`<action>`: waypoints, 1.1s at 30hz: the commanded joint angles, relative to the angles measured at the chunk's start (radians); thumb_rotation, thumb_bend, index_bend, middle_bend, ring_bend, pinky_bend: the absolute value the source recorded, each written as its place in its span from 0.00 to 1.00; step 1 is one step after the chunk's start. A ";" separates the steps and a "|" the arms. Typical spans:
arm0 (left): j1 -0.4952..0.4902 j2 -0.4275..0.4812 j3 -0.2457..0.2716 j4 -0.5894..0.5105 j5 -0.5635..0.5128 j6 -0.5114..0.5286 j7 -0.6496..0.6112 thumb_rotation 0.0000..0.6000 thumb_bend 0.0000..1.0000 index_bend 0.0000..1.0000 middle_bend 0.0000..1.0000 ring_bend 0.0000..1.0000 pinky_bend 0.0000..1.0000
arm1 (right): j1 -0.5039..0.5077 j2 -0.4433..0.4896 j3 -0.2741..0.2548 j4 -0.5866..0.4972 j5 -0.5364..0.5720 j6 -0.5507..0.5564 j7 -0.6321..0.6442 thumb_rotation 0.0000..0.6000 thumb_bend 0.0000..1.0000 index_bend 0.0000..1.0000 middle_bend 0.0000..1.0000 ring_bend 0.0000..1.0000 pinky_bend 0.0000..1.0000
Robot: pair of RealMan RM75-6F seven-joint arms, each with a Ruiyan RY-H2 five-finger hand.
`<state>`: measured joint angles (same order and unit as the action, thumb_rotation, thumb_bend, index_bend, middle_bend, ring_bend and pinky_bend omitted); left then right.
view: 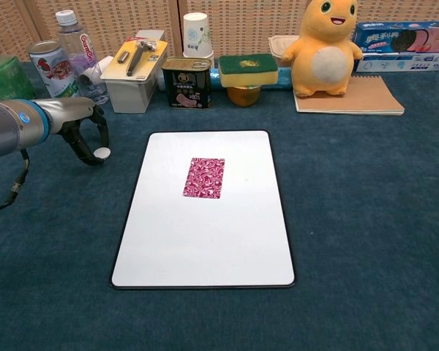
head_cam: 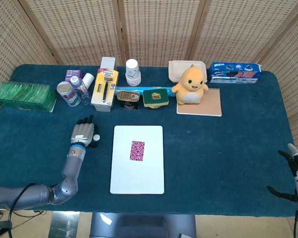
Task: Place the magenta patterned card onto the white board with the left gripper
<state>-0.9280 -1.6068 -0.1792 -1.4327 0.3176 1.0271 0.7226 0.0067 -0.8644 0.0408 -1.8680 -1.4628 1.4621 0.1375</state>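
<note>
Magenta patterned card (view: pixel 203 178) lies flat on the white rectangular board (view: pixel 205 248), in the board's upper middle, well inside the black edge. Judged from this layout, the placing step looks not yet done; nothing holds the card.

Left hand (view: pixel 86 130) sits on the dark teal bench cloth (view: pixel 366 219) just left of the board, fingers curled downward around a small white disc (view: pixel 102 153). Fingertips appear at or touching the disc; whether it is actually gripped cannot be told from either view. Head view shows the same hand (head_cam: pixel 84 134) palm down beside the board's upper left corner.

Right hand (head_cam: pixel 297 174) is at the far right bench edge, fingers spread, holding nothing, well apart from the board.

Next move, as a judgement: left arm needs to grip the disc and carry it onto the board without brushing its edge or shifting the card.

Surroundings, back row, left to right: green packet (head_cam: pixel 23 95), drink can (view: pixel 50 67), clear bottle (view: pixel 78 51), yellow-topped box with a razor (view: pixel 135 73), paper cup (view: pixel 197 34), dark tin (view: pixel 187 82), green sponge on a jar (view: pixel 246 77), yellow plush duck (view: pixel 323 51) on a brown notebook (view: pixel 362 96), blue biscuit box (view: pixel 404 45). None of these lie between hand and board
</note>
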 commanded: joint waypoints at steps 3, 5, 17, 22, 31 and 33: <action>0.002 -0.006 -0.003 0.007 -0.002 0.005 0.004 1.00 0.28 0.48 0.00 0.00 0.06 | 0.000 0.000 0.001 0.001 0.000 0.001 0.001 1.00 0.05 0.12 0.00 0.00 0.00; 0.004 -0.008 -0.005 0.008 0.000 0.009 0.006 1.00 0.29 0.50 0.00 0.00 0.06 | 0.000 0.001 0.001 0.000 0.000 0.002 0.005 1.00 0.05 0.12 0.00 0.00 0.00; 0.001 0.028 -0.032 -0.089 0.036 0.036 0.013 1.00 0.29 0.50 0.00 0.00 0.06 | 0.001 0.005 -0.001 -0.001 -0.002 -0.004 0.013 1.00 0.05 0.12 0.00 0.00 0.00; -0.023 0.048 -0.028 -0.207 0.088 0.066 0.051 1.00 0.29 0.50 0.00 0.00 0.06 | 0.000 0.006 -0.003 -0.002 -0.005 -0.003 0.016 1.00 0.05 0.12 0.00 0.00 0.00; -0.110 -0.055 -0.047 -0.250 0.068 0.098 0.137 1.00 0.28 0.50 0.00 0.00 0.06 | 0.000 0.011 -0.005 0.001 -0.008 -0.005 0.024 1.00 0.05 0.12 0.00 0.00 0.00; -0.128 -0.078 -0.054 -0.236 0.044 0.106 0.156 1.00 0.28 0.50 0.00 0.00 0.06 | 0.001 0.011 -0.004 0.004 -0.004 -0.007 0.027 1.00 0.05 0.12 0.00 0.00 0.00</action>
<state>-1.0361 -1.6625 -0.2234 -1.6814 0.3825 1.1222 0.8586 0.0080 -0.8530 0.0369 -1.8646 -1.4673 1.4549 0.1643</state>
